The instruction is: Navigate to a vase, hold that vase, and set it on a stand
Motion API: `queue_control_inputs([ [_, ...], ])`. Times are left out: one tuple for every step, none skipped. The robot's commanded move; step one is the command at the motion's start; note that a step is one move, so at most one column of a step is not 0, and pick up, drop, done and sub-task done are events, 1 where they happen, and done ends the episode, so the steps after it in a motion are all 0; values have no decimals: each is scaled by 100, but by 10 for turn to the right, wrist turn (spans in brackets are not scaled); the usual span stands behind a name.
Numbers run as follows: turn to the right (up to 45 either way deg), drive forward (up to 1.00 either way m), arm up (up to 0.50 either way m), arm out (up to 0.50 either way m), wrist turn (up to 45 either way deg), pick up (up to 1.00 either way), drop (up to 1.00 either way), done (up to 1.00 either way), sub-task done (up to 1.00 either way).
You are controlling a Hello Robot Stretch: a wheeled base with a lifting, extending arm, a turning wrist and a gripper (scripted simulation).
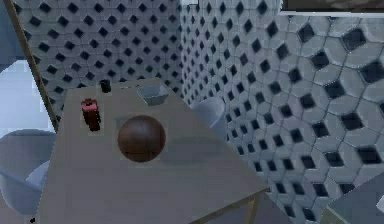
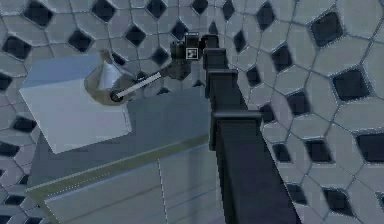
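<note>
Forward view table (image 1: pixel 172 172), arm side view gripper (image 2: pixel 118 95)

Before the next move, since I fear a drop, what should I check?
1. Tool far end in sight, by the grey-tan thing: ok.
2. Tool holds that thing: cannot tell; the pale block lies behind it.
3. Thing resting on the block: cannot tell.
4. Brown round thing well inside the table edges: ok.
5. Red bottle upright: ok.
</note>
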Motion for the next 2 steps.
queue_control_inputs([
  [0,0,0,0,-450,0,0,0,0],
  [0,0,0,0,-150,0,0,0,0],
])
